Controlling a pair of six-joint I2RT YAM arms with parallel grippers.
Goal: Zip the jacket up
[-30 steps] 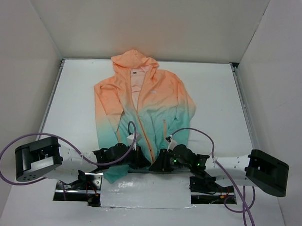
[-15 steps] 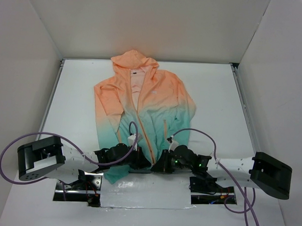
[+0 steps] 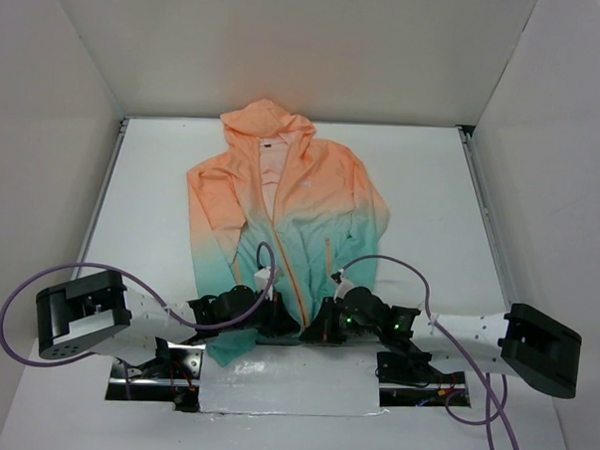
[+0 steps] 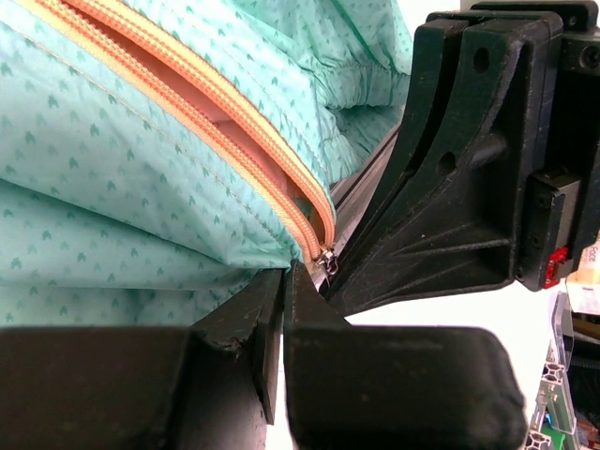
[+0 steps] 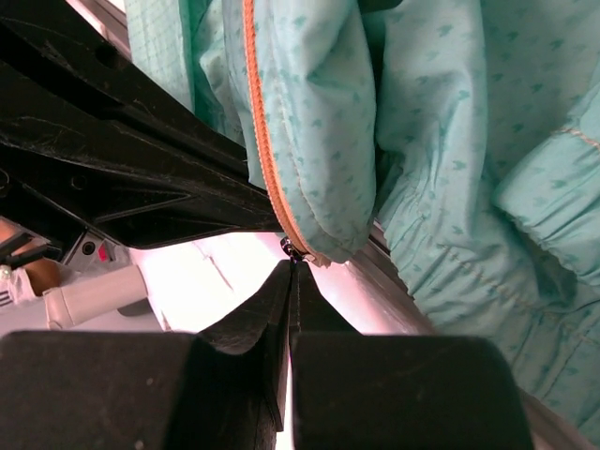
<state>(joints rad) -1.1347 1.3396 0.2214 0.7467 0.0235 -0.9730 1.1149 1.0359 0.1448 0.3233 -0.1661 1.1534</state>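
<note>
The jacket (image 3: 291, 200) lies flat on the table, peach hood at the far end and teal hem toward me, its orange zipper (image 3: 291, 269) open down the middle. Both grippers meet at the hem's centre. My left gripper (image 3: 272, 315) is shut, its tips (image 4: 284, 274) pinching the teal hem edge (image 4: 187, 244) just beside the zipper's bottom end. My right gripper (image 3: 318, 323) is shut, with the small metal zipper pull (image 5: 293, 251) caught at its tips (image 5: 290, 266). The same slider (image 4: 325, 259) shows in the left wrist view, at the foot of the orange tape.
The white table (image 3: 430, 211) is walled on three sides. A metal strip (image 3: 293, 384) runs along the near edge by the arm bases. Purple cables (image 3: 38, 293) loop off both arms. The jacket's right sleeve cuff (image 5: 553, 234) lies bunched beside the right gripper.
The right arm's outer link has shifted slightly right. Both grippers stay at the hem, and the jacket has not visibly moved.
</note>
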